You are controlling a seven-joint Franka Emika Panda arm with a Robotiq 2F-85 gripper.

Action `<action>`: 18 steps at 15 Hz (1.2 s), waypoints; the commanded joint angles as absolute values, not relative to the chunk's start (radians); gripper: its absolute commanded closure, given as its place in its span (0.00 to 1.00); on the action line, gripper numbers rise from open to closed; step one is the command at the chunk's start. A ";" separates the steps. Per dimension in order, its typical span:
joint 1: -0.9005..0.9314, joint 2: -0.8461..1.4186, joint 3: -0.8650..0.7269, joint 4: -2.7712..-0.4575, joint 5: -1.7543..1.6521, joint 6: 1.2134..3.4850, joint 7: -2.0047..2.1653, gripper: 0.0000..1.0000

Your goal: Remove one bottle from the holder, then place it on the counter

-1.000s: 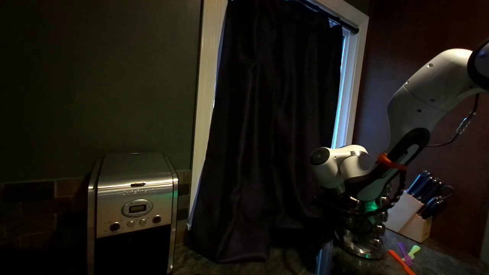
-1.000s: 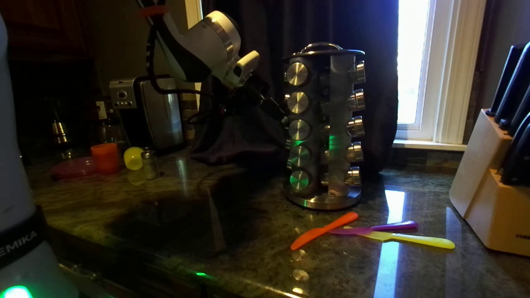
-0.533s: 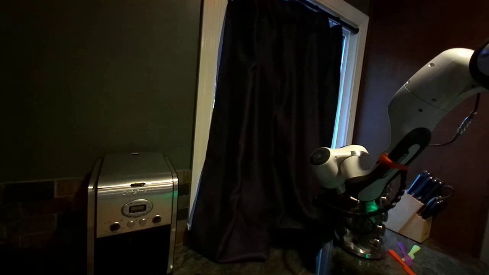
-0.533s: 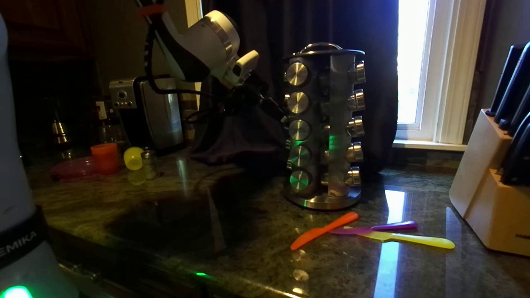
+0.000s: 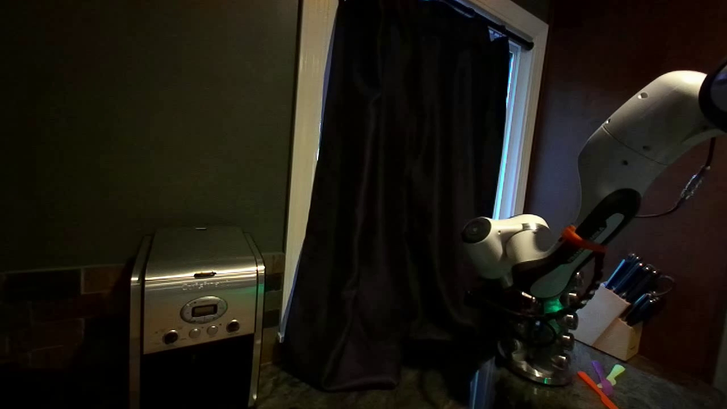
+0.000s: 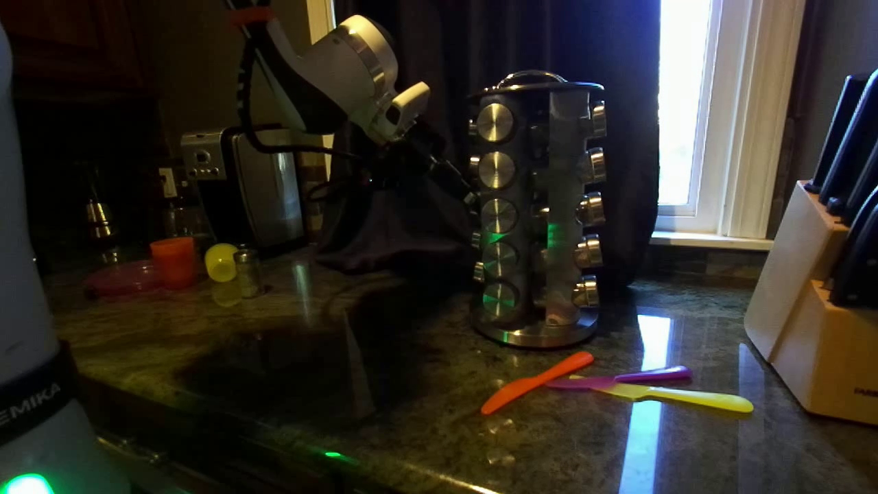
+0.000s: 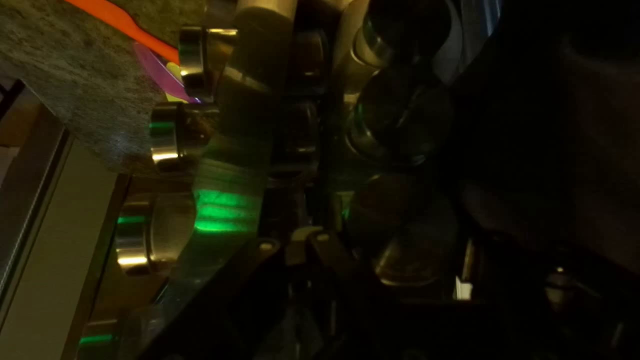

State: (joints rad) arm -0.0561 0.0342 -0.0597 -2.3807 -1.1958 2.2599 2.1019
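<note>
The holder [image 6: 535,336] is a tall round metal rack on the dark stone counter [image 6: 425,418]. Its bottles lie sideways in columns with shiny round lids [image 6: 495,122] facing outward. In an exterior view the holder's top stands partly behind my arm. In the wrist view the holder's strip [image 7: 227,200] and several bottles [image 7: 172,225] fill the middle. My gripper [image 7: 298,242] points at the holder's side; its fingers stand half open, most likely held apart by something between them. In an exterior view the gripper [image 6: 471,199] appears to touch the holder's left side at mid height. The wrist view is very dark.
Orange [image 6: 538,384], purple [image 6: 658,374] and yellow [image 6: 706,398] plastic knives lie before the holder. A knife block [image 6: 789,309] stands right. At the left are a small lidded jar [image 6: 248,274], a yellow cup [image 6: 221,263], an orange cup [image 6: 173,262] and the coffee maker [image 6: 264,192].
The holder has turned slightly: its front lids and strip have shifted a little to the right, and more of the left lids shows. The arm has barely moved.
</note>
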 commanded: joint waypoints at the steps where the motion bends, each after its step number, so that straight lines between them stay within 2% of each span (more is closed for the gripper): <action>1: -0.050 0.013 -0.051 -2.394 -1.094 2.262 2.055 0.75; 18: 0.003 -0.042 0.011 -2.413 -0.833 2.237 1.910 0.75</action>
